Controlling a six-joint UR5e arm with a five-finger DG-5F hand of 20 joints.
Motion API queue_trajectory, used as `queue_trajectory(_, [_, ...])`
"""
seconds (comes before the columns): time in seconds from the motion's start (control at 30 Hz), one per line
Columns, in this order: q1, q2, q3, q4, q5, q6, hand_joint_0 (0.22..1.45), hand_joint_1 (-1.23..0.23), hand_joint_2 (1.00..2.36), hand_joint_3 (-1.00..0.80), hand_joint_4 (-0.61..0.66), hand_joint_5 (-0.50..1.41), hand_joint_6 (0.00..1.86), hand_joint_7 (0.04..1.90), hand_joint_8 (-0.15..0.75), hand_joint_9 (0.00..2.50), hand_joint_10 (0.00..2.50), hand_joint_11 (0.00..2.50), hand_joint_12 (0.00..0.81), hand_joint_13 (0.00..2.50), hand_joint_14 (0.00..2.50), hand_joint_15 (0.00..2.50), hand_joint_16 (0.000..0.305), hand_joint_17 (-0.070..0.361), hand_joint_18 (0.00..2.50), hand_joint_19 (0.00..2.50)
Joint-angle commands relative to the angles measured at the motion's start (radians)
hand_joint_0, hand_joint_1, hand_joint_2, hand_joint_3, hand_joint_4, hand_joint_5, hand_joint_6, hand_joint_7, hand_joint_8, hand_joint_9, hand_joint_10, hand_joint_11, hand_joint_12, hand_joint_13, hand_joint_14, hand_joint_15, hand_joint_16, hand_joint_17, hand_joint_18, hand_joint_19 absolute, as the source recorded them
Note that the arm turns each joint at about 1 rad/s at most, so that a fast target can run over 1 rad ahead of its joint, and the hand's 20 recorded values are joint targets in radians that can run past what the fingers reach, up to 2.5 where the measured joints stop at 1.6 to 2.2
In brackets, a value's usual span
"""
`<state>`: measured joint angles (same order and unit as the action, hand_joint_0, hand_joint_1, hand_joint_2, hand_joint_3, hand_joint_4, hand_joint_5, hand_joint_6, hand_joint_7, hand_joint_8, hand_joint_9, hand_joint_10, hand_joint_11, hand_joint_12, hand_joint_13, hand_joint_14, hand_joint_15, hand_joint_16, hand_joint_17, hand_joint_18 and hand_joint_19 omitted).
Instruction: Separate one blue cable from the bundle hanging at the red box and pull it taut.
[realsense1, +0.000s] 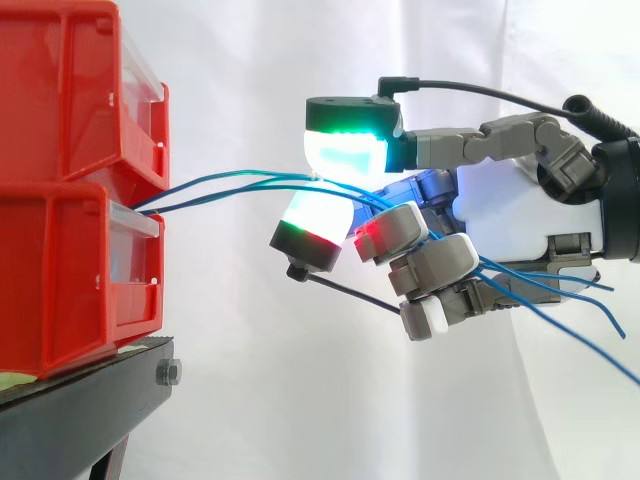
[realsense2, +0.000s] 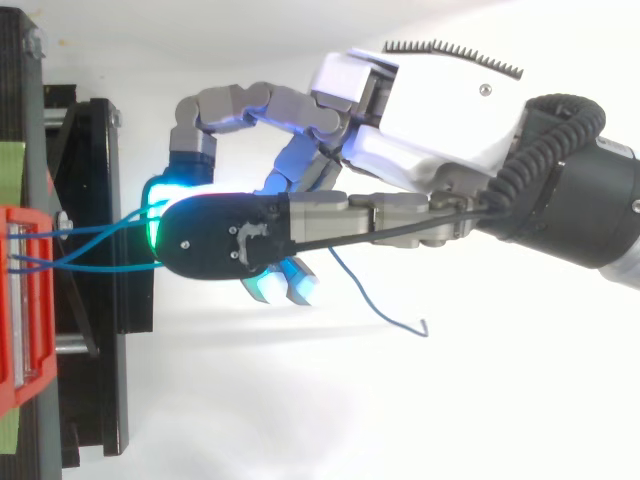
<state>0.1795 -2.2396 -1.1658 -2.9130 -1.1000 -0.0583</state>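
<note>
As blue cables (realsense1: 240, 189) leave the red box (realsense1: 60, 280), the robot hand (realsense1: 520, 215) pinches them — ends trailing behind.

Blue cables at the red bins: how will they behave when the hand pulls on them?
Probably floppy: the blue cables curve between the red bins and the fingers, and their free ends droop behind the hand. Likely light and thin, so they could slip between the fingers.

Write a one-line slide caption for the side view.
Hand pinches blue cables, drawn out from stacked red bins, between glowing pads; loose ends trail past the palm.
</note>
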Motion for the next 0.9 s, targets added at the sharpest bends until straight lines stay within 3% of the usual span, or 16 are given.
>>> queue_trajectory(0.0, [0.0, 0.0, 0.0, 0.0, 0.0, 0.0, 0.65, -0.63, 1.01, -0.15, 0.18, -0.1, 0.5, 1.3, 0.354, 1.26, 0.02, 1.26, 0.428, 1.39, 0.02, 1.26, 0.059, 0.132, 1.09, 0.84])
queue_trajectory(0.3, [0.0, 0.0, 0.0, 0.0, 0.0, 0.0, 0.67, -0.73, 1.02, -0.19, 0.18, -0.1, 0.5, 1.36, 0.325, 1.21, 0.03, 1.29, 0.397, 1.35, 0.03, 1.29, 0.053, 0.12, 1.05, 0.86])
queue_trajectory(0.37, [0.0, 0.0, 0.0, 0.0, 0.0, 0.0, 0.59, -0.63, 1.01, -0.38, 0.18, -0.1, 0.5, 1.37, 0.328, 1.21, 0.03, 1.28, 0.409, 1.35, 0.03, 1.29, 0.052, 0.117, 1.04, 0.89])
queue_trajectory(0.53, [0.0, 0.0, 0.0, 0.0, -0.001, 0.0, 0.58, -0.44, 1.0, -0.47, 0.19, -0.1, 0.5, 1.38, 0.331, 1.24, 0.03, 1.26, 0.406, 1.37, 0.02, 1.27, 0.053, 0.12, 1.06, 0.87])
queue_trajectory(0.87, [0.002, 0.0, 0.0, 0.002, 0.0, 0.0, 0.68, -0.58, 1.02, -0.14, 0.19, -0.08, 0.5, 1.42, 0.328, 1.31, 0.03, 1.3, 0.411, 1.4, 0.02, 1.26, 0.054, 0.121, 1.1, 0.86])
